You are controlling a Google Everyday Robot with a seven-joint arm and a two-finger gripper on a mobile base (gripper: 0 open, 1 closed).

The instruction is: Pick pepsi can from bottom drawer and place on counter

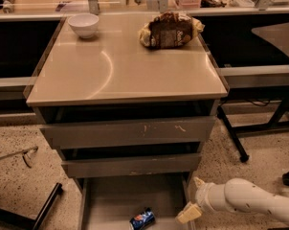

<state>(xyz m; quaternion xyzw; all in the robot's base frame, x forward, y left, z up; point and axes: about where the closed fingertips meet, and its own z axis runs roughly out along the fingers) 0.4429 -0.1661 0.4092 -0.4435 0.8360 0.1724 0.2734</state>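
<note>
Fingers [189,213] on my gripper [194,198] look spread apart and hold nothing. I have it low at the right rim of the bottom drawer [120,195], which stands pulled out for access. The pepsi can [142,218] lies on its side at the near end, just left of the gripper.

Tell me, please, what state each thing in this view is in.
bottom drawer: pulled open.
pepsi can: lying on its side on the drawer floor, ungripped.
middle drawer: slightly ajar.
top drawer: slightly ajar.
counter: no can on it yet.
bowl: upright on the counter, back left.
snack bag: lying on the counter, back right.
gripper: low at the bottom drawer's right edge, beside the can, not touching.
</note>
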